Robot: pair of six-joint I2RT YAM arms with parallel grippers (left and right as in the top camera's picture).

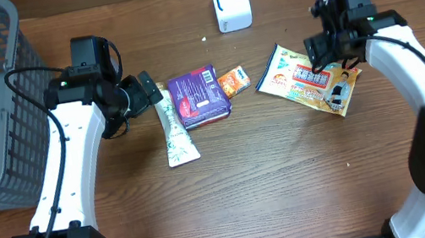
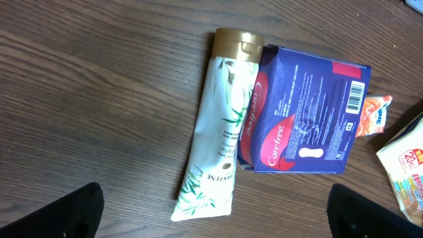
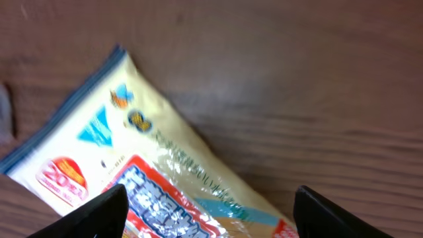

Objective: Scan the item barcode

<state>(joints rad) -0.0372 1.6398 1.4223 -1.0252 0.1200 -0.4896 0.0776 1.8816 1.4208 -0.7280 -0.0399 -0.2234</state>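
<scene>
Snack packet point(image 1: 313, 82), long axis diagonal, left end effector point(image 2: 225, 215) open, right end effector point(image 3: 210, 208) open

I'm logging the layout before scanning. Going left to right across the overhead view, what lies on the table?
Grey basket → white tube → purple Carefree pack → orange sachet → yellow snack bag. The white scanner stands farther back, level with the sachet, so it is left unranked.
</scene>
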